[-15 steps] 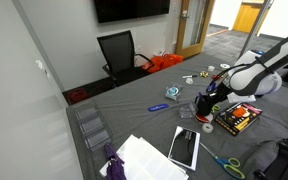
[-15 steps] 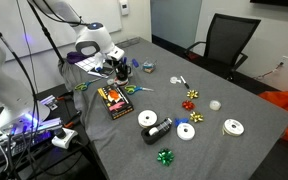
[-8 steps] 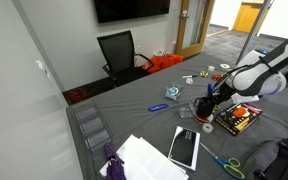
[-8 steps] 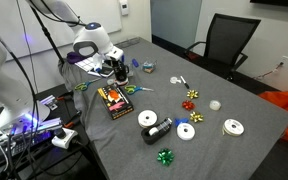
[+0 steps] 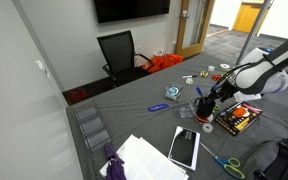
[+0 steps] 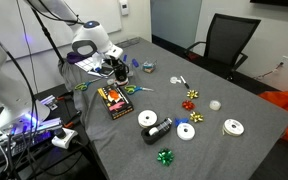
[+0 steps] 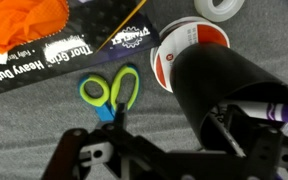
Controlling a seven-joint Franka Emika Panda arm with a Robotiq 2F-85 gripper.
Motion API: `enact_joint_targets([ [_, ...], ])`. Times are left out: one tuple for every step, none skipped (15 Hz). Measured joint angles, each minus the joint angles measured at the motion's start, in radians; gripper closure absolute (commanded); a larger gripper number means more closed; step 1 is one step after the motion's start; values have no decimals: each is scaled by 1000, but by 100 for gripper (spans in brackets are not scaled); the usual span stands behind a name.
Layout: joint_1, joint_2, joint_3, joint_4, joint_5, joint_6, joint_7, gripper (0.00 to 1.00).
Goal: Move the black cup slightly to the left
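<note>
Grey table (image 5: 134, 110): fingers (image 7: 84, 158), open at the black cup (image 7: 219, 85) rim, have risen slightly; cup not moved.

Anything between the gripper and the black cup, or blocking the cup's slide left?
Nothing visible between them: the gripper is at the black cup. A white tape roll sits close beside the cup and green-handled scissors lie nearby; the clear plastic tray just left of the cup could obstruct the slide.

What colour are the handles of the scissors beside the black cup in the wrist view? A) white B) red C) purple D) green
D: the scissors lying next to the black cup in the wrist view have bright yellow-green handle loops.
</note>
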Motion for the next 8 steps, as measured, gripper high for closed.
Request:
enact_joint_targets([
  [-2,-6,1,-2,0,-2,0,0],
  [-3,-16,0,-6,0,-5,0,0],
  [-3,-29,-5,-11,-4,-11,0,0],
  [-3,-47,-15,-19,-14,-23,1,0],
  [-2,-71,-33,-26,-34,-46,3,0],
  [-1,-98,-58,-33,-69,-78,13,0],
  [4,-128,-93,-36,-112,-120,26,0],
  [13,-161,-135,-37,-158,-172,39,0],
])
